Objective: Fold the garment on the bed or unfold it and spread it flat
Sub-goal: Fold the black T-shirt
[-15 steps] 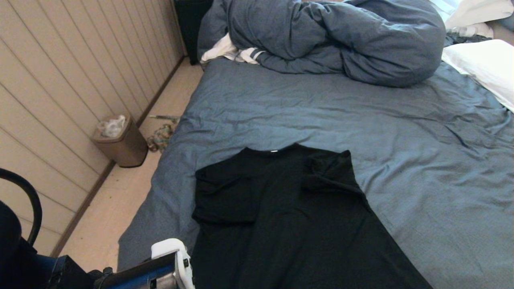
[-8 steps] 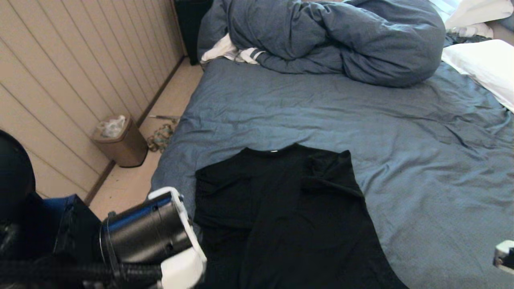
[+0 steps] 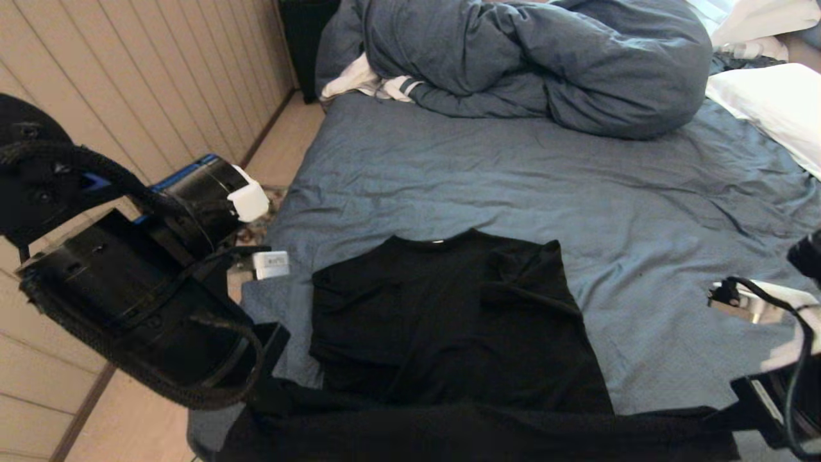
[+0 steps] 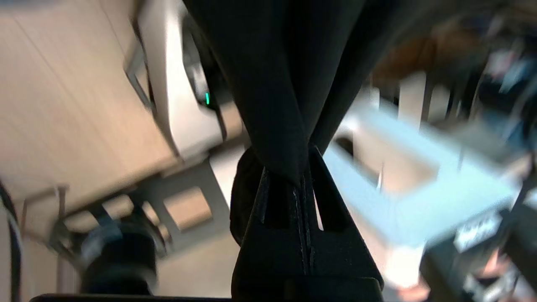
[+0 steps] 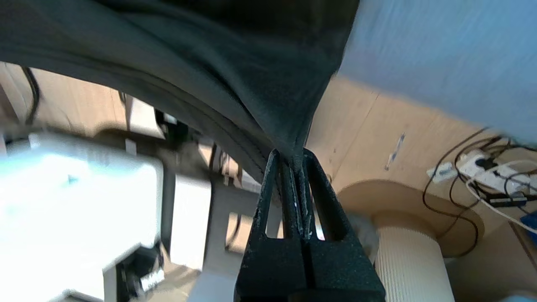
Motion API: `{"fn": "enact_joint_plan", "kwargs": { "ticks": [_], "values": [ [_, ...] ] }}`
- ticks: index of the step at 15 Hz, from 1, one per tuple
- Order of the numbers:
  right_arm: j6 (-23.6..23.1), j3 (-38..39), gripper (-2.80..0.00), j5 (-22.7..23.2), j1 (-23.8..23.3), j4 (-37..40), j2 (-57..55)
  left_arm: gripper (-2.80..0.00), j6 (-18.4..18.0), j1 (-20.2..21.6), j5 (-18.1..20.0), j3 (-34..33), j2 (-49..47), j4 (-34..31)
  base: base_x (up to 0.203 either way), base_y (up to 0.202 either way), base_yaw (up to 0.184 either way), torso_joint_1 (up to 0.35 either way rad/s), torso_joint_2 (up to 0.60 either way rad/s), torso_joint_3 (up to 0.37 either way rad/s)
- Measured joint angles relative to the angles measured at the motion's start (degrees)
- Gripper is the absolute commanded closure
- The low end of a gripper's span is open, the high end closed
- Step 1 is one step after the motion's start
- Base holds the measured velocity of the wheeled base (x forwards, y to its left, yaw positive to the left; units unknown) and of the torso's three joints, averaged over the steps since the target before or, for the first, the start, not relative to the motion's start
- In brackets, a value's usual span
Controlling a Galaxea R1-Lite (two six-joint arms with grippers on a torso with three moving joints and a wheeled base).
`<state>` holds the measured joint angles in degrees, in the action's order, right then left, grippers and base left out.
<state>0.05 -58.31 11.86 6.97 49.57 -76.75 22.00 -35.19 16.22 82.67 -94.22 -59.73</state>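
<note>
The garment (image 3: 442,321), a plain black T-shirt, lies on the bed (image 3: 641,212) with its collar pointing away from me. Its near hem is raised and stretched in a taut band across the front, between my two grippers. My left gripper (image 3: 266,369) is at the shirt's left corner. In the left wrist view it (image 4: 304,174) is shut on a bunch of black fabric (image 4: 268,84). My right gripper (image 3: 737,410) is at the right corner. In the right wrist view it (image 5: 293,161) is shut on the fabric (image 5: 235,63) as well. No graphic shows.
A bunched blue-grey duvet (image 3: 526,58) fills the far end of the bed, with a white striped cloth (image 3: 365,83) at its left and a white pillow (image 3: 776,109) at the right. Floor and a panelled wall (image 3: 128,96) lie beyond the bed's left edge.
Both arms have moved into the head view, holding the shirt's near hem off the bed. The flat part of the shirt is now shorter, and the hem is stretched between the grippers.
</note>
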Motion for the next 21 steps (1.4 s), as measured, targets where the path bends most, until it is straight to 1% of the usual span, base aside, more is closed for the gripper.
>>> {"fn": "enact_joint_plan", "kwargs": {
  "ticks": [2,5,8,11,15,18,21],
  "values": [
    [0.02,-3.86,0.00,0.23,-1.62,-2.48,-5.41,0.00,-2.64,4.42,0.18,4.59,-3.62,0.04,0.000,0.000,0.000,0.000,0.00,0.000],
    [0.30,-11.42,0.00,0.52,-3.27,-4.66,-13.45,0.00,-3.94,8.25,0.51,11.68,-9.97,0.37,0.000,0.000,0.000,0.000,0.00,0.000],
    [0.52,-18.11,0.00,0.84,-3.88,-4.98,-20.41,0.00,-3.98,10.31,0.59,17.96,-15.85,2.55,0.000,0.000,0.000,0.000,0.00,0.000],
    [0.57,-24.86,0.00,0.89,-4.82,-5.00,-26.55,0.00,-3.87,11.36,0.20,23.78,-20.94,5.20,0.000,0.000,0.000,0.000,0.00,0.000],
    [1.04,-33.67,0.00,0.64,-5.54,-4.88,-32.97,0.00,-3.87,12.60,-0.98,25.72,-25.86,14.34,0.000,0.000,0.000,0.000,0.00,0.000],
    [1.58,-38.08,0.00,0.58,-5.82,-4.86,-36.73,0.00,-3.64,15.04,-0.98,25.84,-27.90,20.42,0.000,0.000,0.000,0.000,0.00,0.000],
    [1.86,-41.71,0.00,0.75,-5.64,-4.90,-39.64,0.00,-3.31,16.14,-1.89,25.87,-28.82,24.99,0.000,0.000,0.000,0.000,0.00,0.000]
  ]
}}
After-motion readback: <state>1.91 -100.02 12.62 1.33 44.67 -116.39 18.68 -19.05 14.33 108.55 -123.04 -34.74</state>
